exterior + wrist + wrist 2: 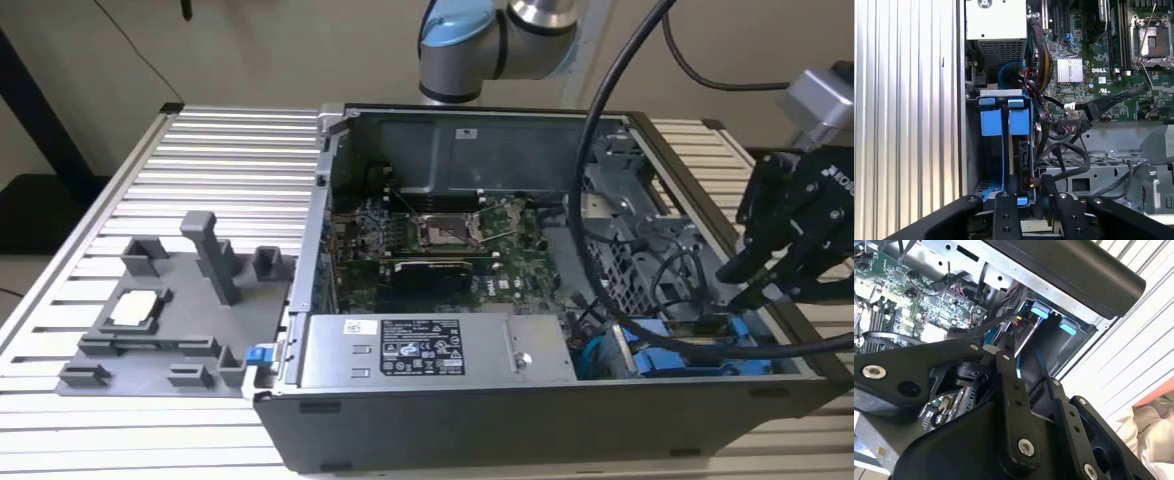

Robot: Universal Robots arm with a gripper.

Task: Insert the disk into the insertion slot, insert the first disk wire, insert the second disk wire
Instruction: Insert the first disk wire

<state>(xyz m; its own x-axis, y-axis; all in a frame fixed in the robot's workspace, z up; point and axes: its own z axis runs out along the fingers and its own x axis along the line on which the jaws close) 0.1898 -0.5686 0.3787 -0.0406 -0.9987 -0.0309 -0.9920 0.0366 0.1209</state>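
**One step of three looks done, two wires to go**

The disk (1024, 150), in its blue carrier, sits down in the insertion slot (1001, 93) at a corner of the open computer case (534, 425), near the power-supply box (434, 350). I judge it seated, or very nearly so.

The end effector (1029, 189) hangs over the disk's near end with its fingers (1006, 205) apart, one on either side. I see no pinch on the disk.

Neither wire appears plugged in. A black lead with a pale plug (1070, 106) lies loose across the motherboard (1089, 92), apart from the disk.

A knot of black cables (1041, 120) crowds the space just beside the slot, and the arm's own thick hose (589, 180) drapes over the case. A grey fixture (160, 330) stands on the counter (214, 150), well out of the way.
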